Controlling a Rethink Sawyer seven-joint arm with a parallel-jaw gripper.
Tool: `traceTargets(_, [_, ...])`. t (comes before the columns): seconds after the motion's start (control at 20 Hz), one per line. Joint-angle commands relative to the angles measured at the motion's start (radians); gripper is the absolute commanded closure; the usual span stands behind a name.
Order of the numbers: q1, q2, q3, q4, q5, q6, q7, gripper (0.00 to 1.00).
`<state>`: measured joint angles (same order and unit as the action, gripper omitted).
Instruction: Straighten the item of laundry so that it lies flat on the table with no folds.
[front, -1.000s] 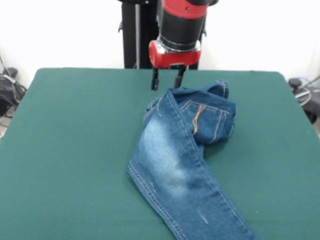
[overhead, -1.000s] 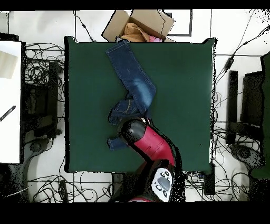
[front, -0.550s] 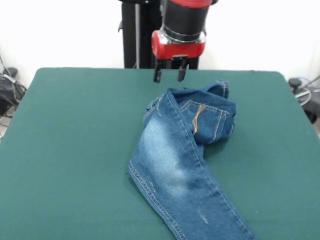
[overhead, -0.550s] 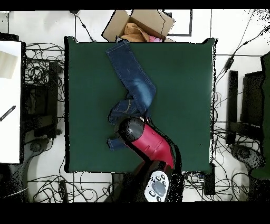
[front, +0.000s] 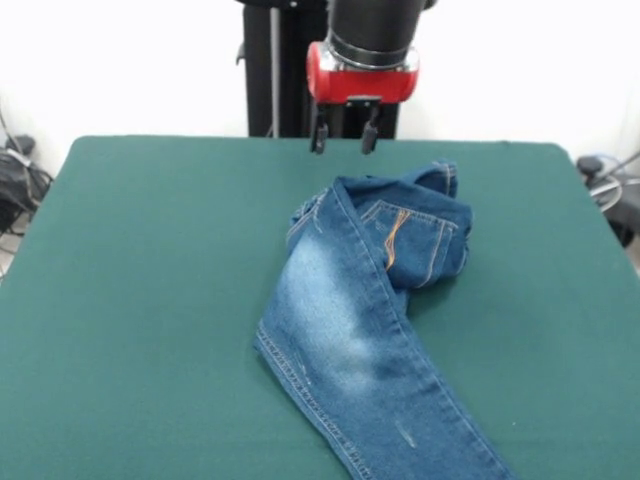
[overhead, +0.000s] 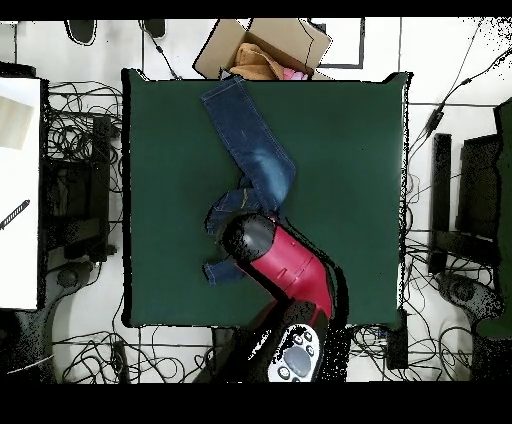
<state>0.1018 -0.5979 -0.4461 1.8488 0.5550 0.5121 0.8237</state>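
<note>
The item of laundry (front: 350, 320) is a pair of blue jeans lying crumpled on the green table (front: 150, 300). One leg runs toward the near edge, and the waist and other leg are folded over in a bunch at the far end. My gripper (front: 344, 146) hangs above and just behind that bunched end, open, with nothing between its fingers and clear of the cloth. In the overhead view the jeans (overhead: 255, 155) stretch from the table's (overhead: 340, 150) top edge to well past its middle, and the red arm (overhead: 285, 265) hides the gripper and part of the folded end.
A cardboard box (overhead: 270, 45) holding clothes sits just beyond the table's edge by the jeans leg. Cables lie on the floor all around. A white surface (overhead: 18, 190) stands to one side.
The gripper has risen straight up from just behind the bunched waist, staying open. The jeans have not moved.
</note>
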Motion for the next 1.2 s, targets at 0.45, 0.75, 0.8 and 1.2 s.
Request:
traceTargets(0.45, [-0.047, 0.079, 0.09, -0.098, -0.014, 0.022, 0.287, 0.0])
traceTargets(0.75, [-0.056, 0.089, 0.102, -0.103, -0.014, 0.002, 0.283, 0.0])
traceTargets(0.8, [-0.056, 0.093, 0.101, -0.104, -0.016, -0.005, 0.283, 0.0])
traceTargets(1.2, [-0.076, 0.117, 0.146, -0.077, -0.006, -0.114, 0.273, 0.0])
